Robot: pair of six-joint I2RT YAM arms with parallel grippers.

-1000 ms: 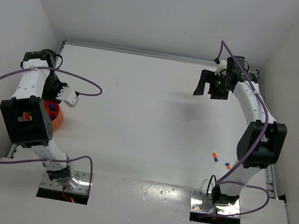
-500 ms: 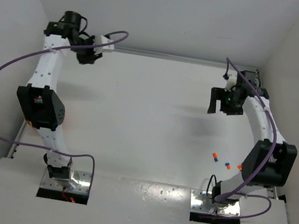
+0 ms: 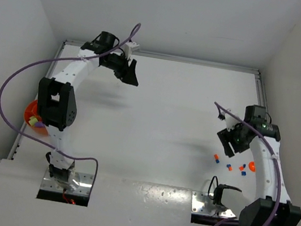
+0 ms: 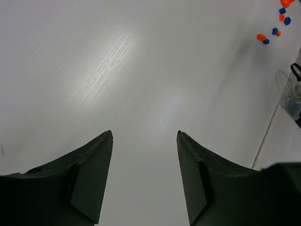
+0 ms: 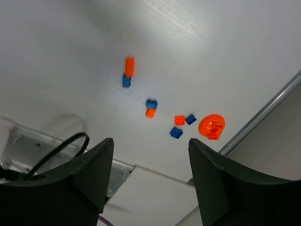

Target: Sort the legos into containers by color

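Several tiny orange and teal-blue legos [image 3: 229, 167] lie scattered on the white table at the right, with a small round orange piece [image 3: 252, 166] beside them. In the right wrist view they show as an orange and blue pair [image 5: 128, 71], a second pair [image 5: 151, 108], loose bricks [image 5: 179, 120] and the round piece [image 5: 211, 127]. My right gripper [image 3: 227, 143] [image 5: 150, 141] is open and empty, hovering just behind them. My left gripper [image 3: 132, 78] [image 4: 144, 134] is open and empty over bare table at the back. The orange bowl [image 3: 29, 110] sits at the left edge, partly hidden by the left arm, with lime and purple bits inside.
The bricks also show far off in the left wrist view [image 4: 261, 36]. A metal rail [image 3: 262, 93] runs along the table's right edge close to the bricks. The right arm's base plate and cable [image 5: 56, 150] lie near the gripper.
The left arm swung from the back left corner to the right, uncovering the bowl. The right gripper came forward and down from the back right to beside the bricks.
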